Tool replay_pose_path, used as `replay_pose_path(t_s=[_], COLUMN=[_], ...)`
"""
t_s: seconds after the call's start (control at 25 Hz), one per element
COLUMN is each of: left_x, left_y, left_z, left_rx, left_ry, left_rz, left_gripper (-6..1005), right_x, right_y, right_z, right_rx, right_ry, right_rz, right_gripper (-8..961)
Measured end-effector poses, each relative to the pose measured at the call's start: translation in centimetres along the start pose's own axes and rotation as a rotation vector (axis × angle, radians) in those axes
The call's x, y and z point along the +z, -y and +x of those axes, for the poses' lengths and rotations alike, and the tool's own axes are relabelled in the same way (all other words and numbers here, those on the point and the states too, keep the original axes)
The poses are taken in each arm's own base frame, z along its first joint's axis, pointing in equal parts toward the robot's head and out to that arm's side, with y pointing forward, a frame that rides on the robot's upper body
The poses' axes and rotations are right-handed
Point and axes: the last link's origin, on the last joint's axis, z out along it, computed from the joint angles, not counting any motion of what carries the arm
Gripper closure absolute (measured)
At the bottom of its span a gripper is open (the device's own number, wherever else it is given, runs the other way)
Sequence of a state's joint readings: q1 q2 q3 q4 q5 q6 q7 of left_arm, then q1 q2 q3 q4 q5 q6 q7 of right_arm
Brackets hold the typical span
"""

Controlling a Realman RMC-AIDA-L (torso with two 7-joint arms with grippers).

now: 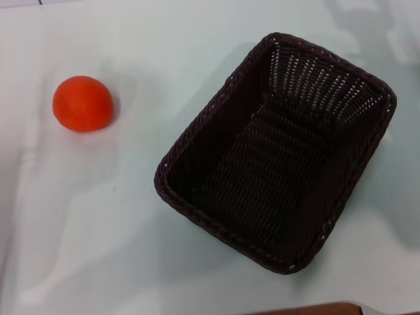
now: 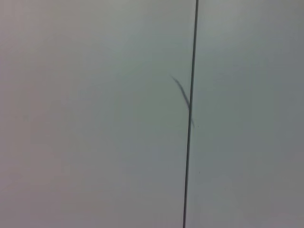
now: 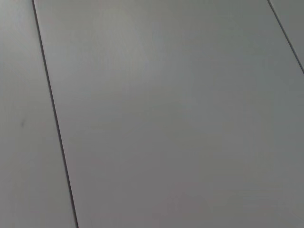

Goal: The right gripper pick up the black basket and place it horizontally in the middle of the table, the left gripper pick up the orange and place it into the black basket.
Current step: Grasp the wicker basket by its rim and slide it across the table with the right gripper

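The black basket [image 1: 279,154] is a large dark woven wicker basket. It sits empty on the white table [image 1: 118,216], right of the middle, turned at a slant. The orange [image 1: 83,104] rests on the table at the left, well apart from the basket. Neither gripper shows in the head view. The left wrist view and the right wrist view show only plain grey panels with thin dark seams, with no fingers and no task objects.
A brown edge [image 1: 315,308] shows at the bottom of the head view, in front of the basket. A thin dark seam [image 2: 190,114] crosses the left wrist view; another seam [image 3: 54,118] crosses the right wrist view.
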State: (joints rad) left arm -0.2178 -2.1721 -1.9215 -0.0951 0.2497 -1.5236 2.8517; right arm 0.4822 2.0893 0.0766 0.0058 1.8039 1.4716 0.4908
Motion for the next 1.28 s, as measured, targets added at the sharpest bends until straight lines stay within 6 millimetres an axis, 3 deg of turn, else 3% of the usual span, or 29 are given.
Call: replay_pose_path(t_s=[0.48, 0.68, 0.92, 1.28], left_x=[-0.2, -0.2, -0.2, -0.1], left_y=[0.1, 0.2, 0.3, 0.4], left_z=[-0.1, -0.1, -0.1, -0.2], left_rx=[0.000, 0.001, 0.001, 0.003], left_ry=[0.004, 0.005, 0.008, 0.014], left_rz=[0.005, 0.011, 0.016, 0.017], left_gripper=[99, 100, 100, 101], right_x=[0.0, 0.8, 3.4, 6.8], right_y=[0.0, -0.5, -1.5, -0.2], right_z=[0.0, 0.8, 4.0, 9.6], right_rx=[0.005, 0.039, 0.131, 0.033], right_ry=[0.005, 0.082, 0.406, 0.975], right_rz=[0.012, 0.163, 0.402, 0.469], right_gripper=[26, 26, 25, 25])
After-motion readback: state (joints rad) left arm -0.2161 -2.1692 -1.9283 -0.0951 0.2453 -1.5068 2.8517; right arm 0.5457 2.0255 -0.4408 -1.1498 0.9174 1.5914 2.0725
